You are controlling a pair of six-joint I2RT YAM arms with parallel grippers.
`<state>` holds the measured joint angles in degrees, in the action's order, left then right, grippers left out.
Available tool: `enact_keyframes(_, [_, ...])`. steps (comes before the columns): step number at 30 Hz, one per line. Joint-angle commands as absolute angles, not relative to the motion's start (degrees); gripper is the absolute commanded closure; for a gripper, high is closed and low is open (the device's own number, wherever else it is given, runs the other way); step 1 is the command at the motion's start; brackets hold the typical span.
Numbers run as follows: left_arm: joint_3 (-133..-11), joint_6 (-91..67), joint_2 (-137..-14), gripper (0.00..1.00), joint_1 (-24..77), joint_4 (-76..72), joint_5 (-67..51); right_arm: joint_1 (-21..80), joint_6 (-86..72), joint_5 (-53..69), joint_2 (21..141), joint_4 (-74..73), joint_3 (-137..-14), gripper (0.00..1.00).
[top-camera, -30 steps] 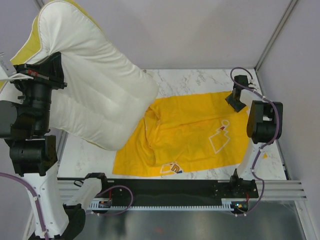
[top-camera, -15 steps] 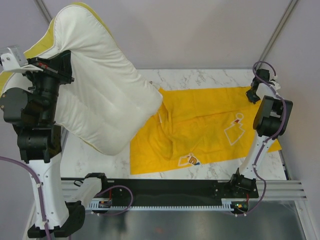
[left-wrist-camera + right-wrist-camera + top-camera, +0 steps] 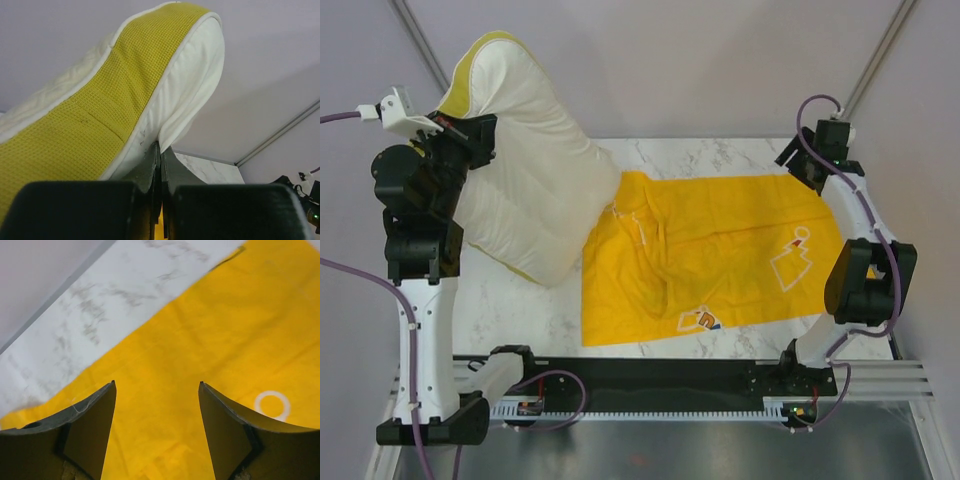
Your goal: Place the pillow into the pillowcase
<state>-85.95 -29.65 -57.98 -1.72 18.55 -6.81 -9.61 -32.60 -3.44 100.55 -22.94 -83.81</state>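
The pillow (image 3: 525, 175), plump, white and quilted with a yellow edge band, hangs upright at the far left. My left gripper (image 3: 478, 140) is shut on its upper edge. The left wrist view shows the jaws of my left gripper (image 3: 160, 146) pinched on the white seam of the pillow (image 3: 95, 120). The pillowcase (image 3: 710, 250), bright yellow with printed marks, lies spread on the table, and its left edge meets the pillow's lower right side. My right gripper (image 3: 802, 165) hovers open over its far right corner. Between its open fingers (image 3: 157, 387) only the pillowcase (image 3: 200, 340) shows.
The white marble table (image 3: 715, 155) ends at grey walls behind and on both sides. A black rail (image 3: 660, 385) with cables runs along the near edge. A metal post (image 3: 875, 60) rises at the back right corner.
The right gripper dragged the pillowcase to the right, then let go and lifted open. The left arm lowered the pillow and moved its held edge to the right, so it hangs more upright.
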Motion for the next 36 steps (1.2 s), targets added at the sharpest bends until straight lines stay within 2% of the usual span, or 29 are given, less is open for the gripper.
enact_keyframes(1, [-89.82,-35.50,-56.95,0.98,-1.14,8.79,-11.06,-5.81,-28.04,3.69,96.42,-19.60,-78.50,0.25])
enact_keyframes(9, [-97.72,-40.41,-59.06,0.98,2.28,11.69,-11.34,-4.31,-27.60,4.04,93.69,-18.98,-74.80,0.26])
enact_keyframes(15, [-100.98,-50.87,-59.41,0.98,2.37,21.96,-1.33,-4.22,-28.30,3.87,91.85,-19.33,-74.62,0.27])
enact_keyframes(20, [-96.87,-59.24,-63.28,0.98,2.29,32.24,4.12,-4.22,-28.56,5.27,90.62,-19.34,-74.18,0.27])
enact_keyframes(21, [-92.68,-58.80,-63.28,0.98,2.20,34.43,6.05,-4.22,-28.65,5.80,90.53,-19.42,-74.01,0.26])
enact_keyframes(23, [-86.26,-58.18,-60.05,0.98,2.20,35.15,16.92,-3.96,-28.13,7.64,89.57,-19.42,-73.22,0.26])
enact_keyframes(25, [-75.10,-59.15,-55.66,0.87,2.20,34.81,29.80,-1.77,-27.34,7.82,88.60,-19.34,-72.17,0.24])
enact_keyframes(26, [-71.67,-59.24,-51.63,0.76,2.20,34.11,33.28,0.33,-26.99,7.21,87.90,-19.25,-71.90,0.23])
enact_keyframes(27, [-66.32,-58.54,-49.76,0.36,2.20,33.23,36.01,2.35,-26.63,7.21,87.72,-19.34,-71.72,0.23])
enact_keyframes(28, [-64.36,-57.32,-48.70,0.15,2.20,30.87,38.38,3.68,-26.54,7.21,87.71,-19.42,-71.37,0.23])
enact_keyframes(29, [-63.03,-54.09,-48.26,0.00,2.11,28.85,37.62,6.21,-26.37,7.38,87.89,-19.25,-71.28,0.23])
enact_keyframes(30, [-63.63,-47.88,-49.21,0.00,2.11,28.22,36.31,7.63,-26.02,7.38,88.06,-19.25,-71.28,0.23])
enact_keyframes(33, [-67.66,-44.15,-52.90,0.00,2.20,31.11,31.39,12.55,-24.70,6.25,88.94,-19.34,-71.54,0.25])
enact_keyframes(36, [-70.74,-34.78,-56.67,0.00,2.28,28.31,21.92,16.25,-24.26,4.93,89.47,-19.34,-70.93,0.27])
